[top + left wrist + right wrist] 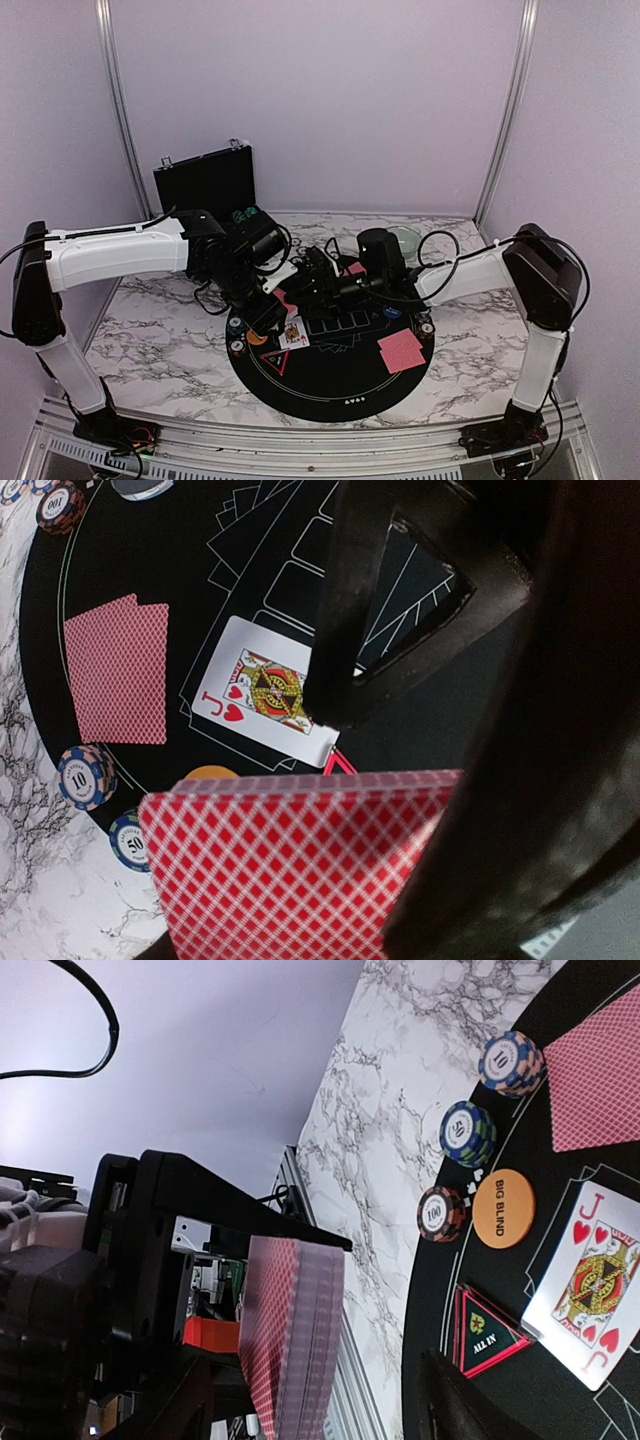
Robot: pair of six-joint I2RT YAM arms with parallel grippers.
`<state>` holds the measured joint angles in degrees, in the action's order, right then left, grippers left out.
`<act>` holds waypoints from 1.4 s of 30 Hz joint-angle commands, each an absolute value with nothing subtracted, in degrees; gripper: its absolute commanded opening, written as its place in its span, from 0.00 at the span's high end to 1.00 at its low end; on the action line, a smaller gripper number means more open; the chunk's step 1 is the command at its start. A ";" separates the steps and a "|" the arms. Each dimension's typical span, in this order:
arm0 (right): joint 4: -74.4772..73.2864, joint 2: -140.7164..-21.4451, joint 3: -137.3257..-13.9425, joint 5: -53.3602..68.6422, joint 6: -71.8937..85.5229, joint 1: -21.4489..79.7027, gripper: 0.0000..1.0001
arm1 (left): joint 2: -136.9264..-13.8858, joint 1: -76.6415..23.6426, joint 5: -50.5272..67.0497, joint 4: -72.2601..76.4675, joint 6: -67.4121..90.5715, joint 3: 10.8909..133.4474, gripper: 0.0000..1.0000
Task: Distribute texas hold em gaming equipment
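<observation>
The left hand (275, 308) grips a deck (290, 870) of red-backed cards, holding it over the mat (330, 390) just beside the jack (262, 693). The jack of hearts lies face up on the mat. One finger (340, 610) of the right hand (318, 288) points down at the jack's edge. I cannot tell whether it touches the card, or how wide that hand stands.

Face-down cards (118, 670) lie just beside the jack. An orange disc (503, 1208) marked BIG BLIND sits between the jack and the mat's rim. Past it, three chip stacks follow the rim:
- The 100 stack (443, 1213) is just beside the disc.
- The 50 stack (468, 1133) comes next.
- The 10 stack (510, 1063) is near the face-down cards.

A black triangle (485, 1330) marked ALL IN lies with one corner under the jack. A second pile (402, 350) of face-down cards lies well apart from the jack, on the mat's other side.

Farther from the jack, off the mat, a black case (205, 180) and a pale bowl (405, 238) stand on the marble surface (150, 320).
</observation>
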<state>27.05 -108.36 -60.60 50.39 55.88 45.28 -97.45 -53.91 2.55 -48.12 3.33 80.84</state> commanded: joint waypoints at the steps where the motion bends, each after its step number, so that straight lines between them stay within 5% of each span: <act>1: 28.99 -110.38 -63.89 51.46 56.70 46.56 0.32 | -97.59 -54.23 2.90 -48.95 2.37 82.70 0.50; 42: 22.43 -109.95 -62.51 48.16 52.54 44.60 0.41 | -95.51 -54.36 1.76 -48.52 2.67 81.21 0.50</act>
